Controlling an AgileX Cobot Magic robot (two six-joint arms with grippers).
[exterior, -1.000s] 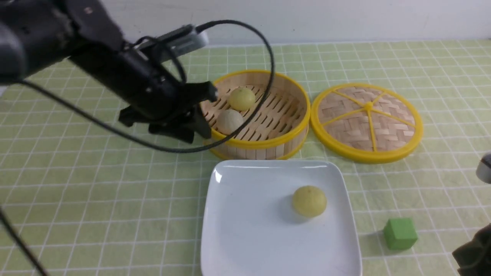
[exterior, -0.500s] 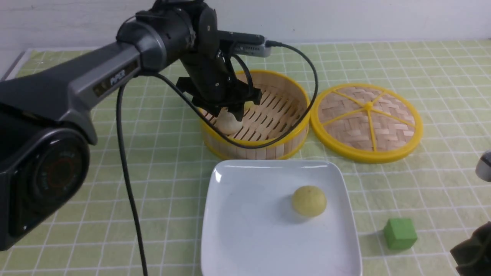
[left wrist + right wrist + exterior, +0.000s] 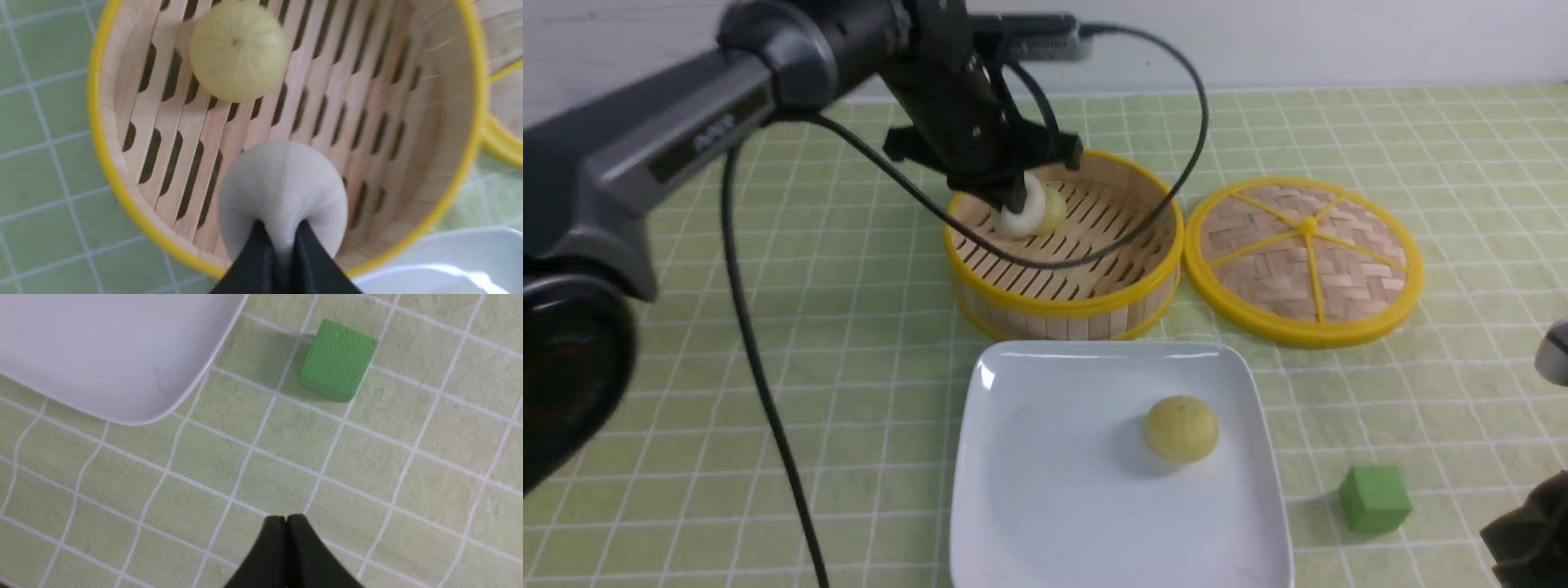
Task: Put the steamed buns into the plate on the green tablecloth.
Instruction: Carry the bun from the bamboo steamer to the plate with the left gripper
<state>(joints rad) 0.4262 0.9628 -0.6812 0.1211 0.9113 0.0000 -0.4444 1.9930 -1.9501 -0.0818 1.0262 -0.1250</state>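
Front view, with twelve o'clock pointing away from the robot. At the left, the left arm reaches over the green tablecloth point(image 3: 849, 367) to the bamboo steamer basket point(image 3: 1094, 306). The left gripper point(image 3: 1015, 200) is clamped on the greyish-white bun point(image 3: 282, 183). Its black tips pinch the soft dough into a crease and seem to hold it just clear of the slats, near ten o'clock in the basket. Close behind, near eleven o'clock, the basket's yellow bun point(image 3: 238, 51) rests on the slats. At six o'clock from the basket lies the white square plate point(image 3: 1045, 506), with the plated yellow bun point(image 3: 1181, 428) toward two o'clock of its centre. The woven lid point(image 3: 1303, 260) lies flat at three o'clock from the basket. A green cube point(image 3: 1374, 497) sits at three o'clock from the plate. At far right the right gripper point(image 3: 286, 522) hangs over bare cloth, tips pressed together and empty.

The step in hand looks like carrying the second of three buns. The next move likely calls for rising over the yellow rim, travelling toward six o'clock to a free patch of plate, and releasing gently.

Half a second earlier the gripper stood lower, with this bun on the slats. A second earlier the arm was at the basket's nine o'clock rim, jaws apart.
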